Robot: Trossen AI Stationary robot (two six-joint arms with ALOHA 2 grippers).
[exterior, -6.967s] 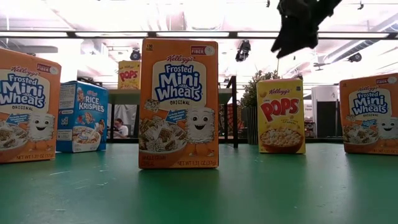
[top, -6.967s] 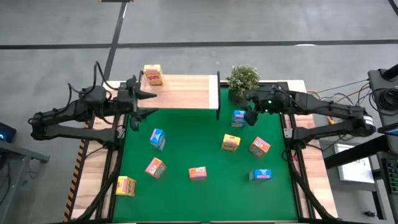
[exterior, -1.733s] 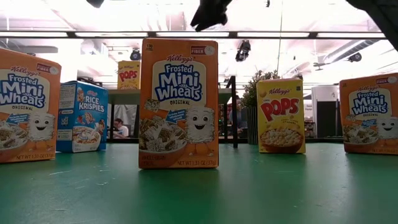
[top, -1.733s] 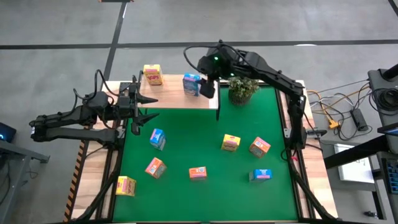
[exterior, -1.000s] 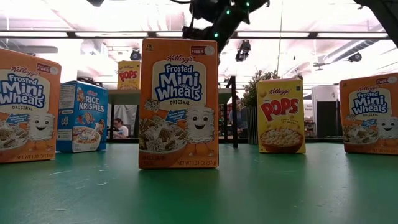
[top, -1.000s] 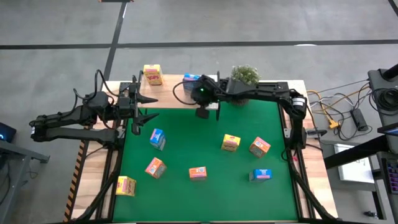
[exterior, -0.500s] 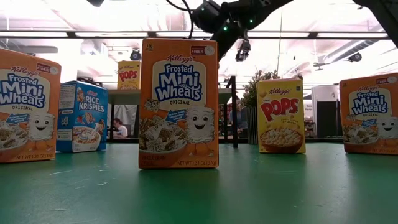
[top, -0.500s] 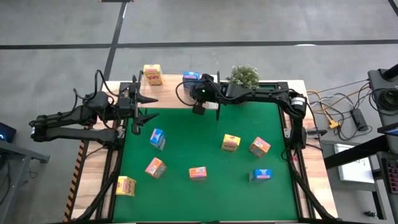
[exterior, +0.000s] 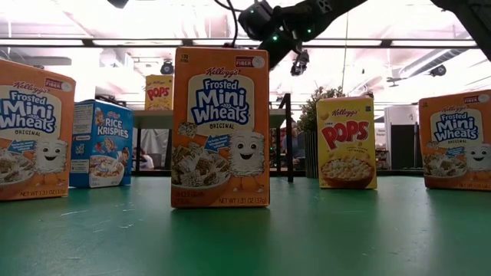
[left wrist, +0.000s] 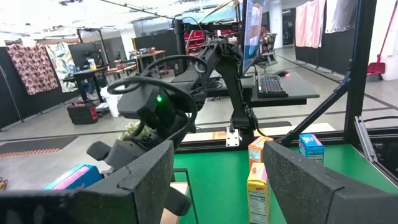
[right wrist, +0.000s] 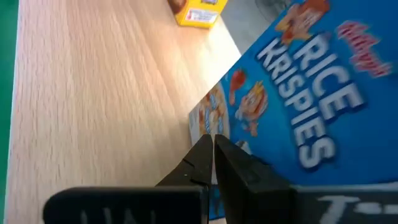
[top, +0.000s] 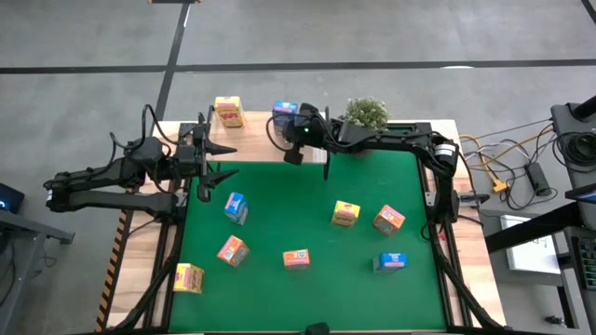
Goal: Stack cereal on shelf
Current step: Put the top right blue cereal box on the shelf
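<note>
Table point(top: 279, 288): green mat carrying seven loose boxes, seen from above.
Shelf point(top: 251, 140): wood board along the mat's far edge; a yellow box point(top: 228, 112) stands at its left end and a blue box point(top: 285, 114) near the middle, at the back edge.
Right gripper point(top: 291, 156): over the shelf, in front of the blue box; fingers pressed together, holding nothing. In its wrist view the shut tips point(right wrist: 210, 158) lie against the Rice Krispies front point(right wrist: 298, 112).
Left gripper point(top: 223, 158): at the shelf's left end, fingers spread wide, empty.
Low view only: an orange Mini-Wheats box point(exterior: 221, 127) fills the middle and shows the printed fronts.
Left wrist view only: the right arm point(left wrist: 155, 106) seen head-on.
</note>
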